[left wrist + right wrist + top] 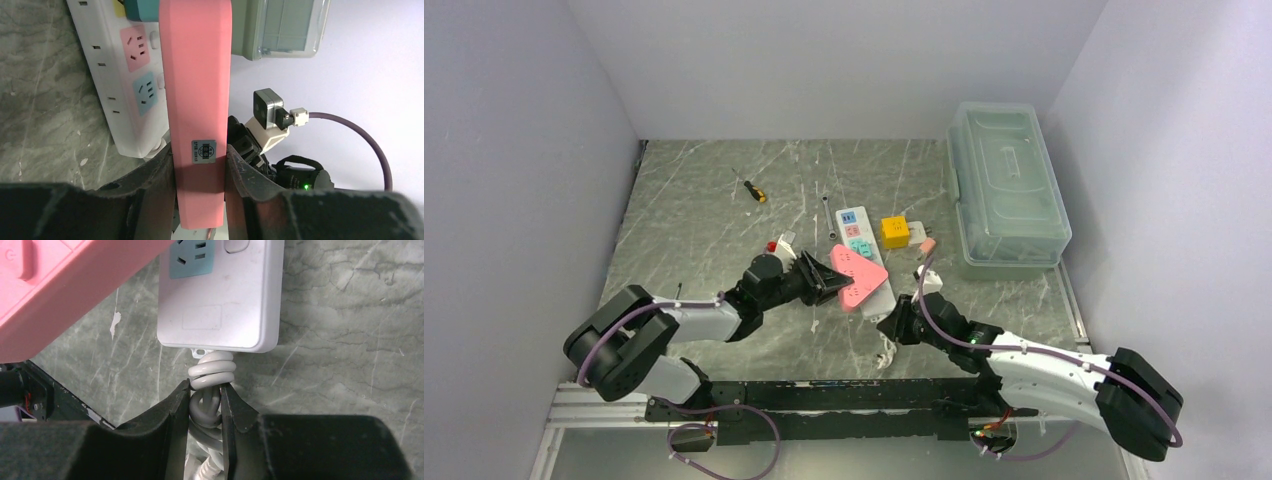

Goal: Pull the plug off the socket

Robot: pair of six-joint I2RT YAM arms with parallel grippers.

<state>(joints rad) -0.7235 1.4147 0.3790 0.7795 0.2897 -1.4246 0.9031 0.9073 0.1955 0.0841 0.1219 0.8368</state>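
Nearest the overhead camera, the black mounting rail (pixel 824 405) was seen across the bottom. From it the left arm (pixel 694 320) and the right arm (pixel 1034 365) were stretched forward over the grey marbled surface (pixel 704 230). The long narrow white power strip with coloured outlet faces (pixel 856 228) was laid near the middle of that surface, running away from the arms. A triangular pink outlet block (pixel 859 275) was held over the strip's near end, pinched at its left end by the left jaws. It was not plugged into the strip. The right jaws were placed at the strip's near end. A yellow cube adapter (pixel 894 232) was seen just right of the strip. A translucent lidded plastic box (pixel 1007 185) was set against the right wall, and a small screwdriver with a yellow-and-black handle (pixel 753 190) farther back on the left.

In the left wrist view, the pink block (pixel 197 90) was shown pinched by its two broad faces between the left jaws, beside a small label. The power strip (pixel 107 90) was seen to its left, with one pink and one blue outlet face exposed.

In the right wrist view, the coiled white cord (pixel 212 372) was shown pinched between the right jaws, just below the end of the strip (pixel 225 315). The upper left corner was filled by the pink block (pixel 65 290).
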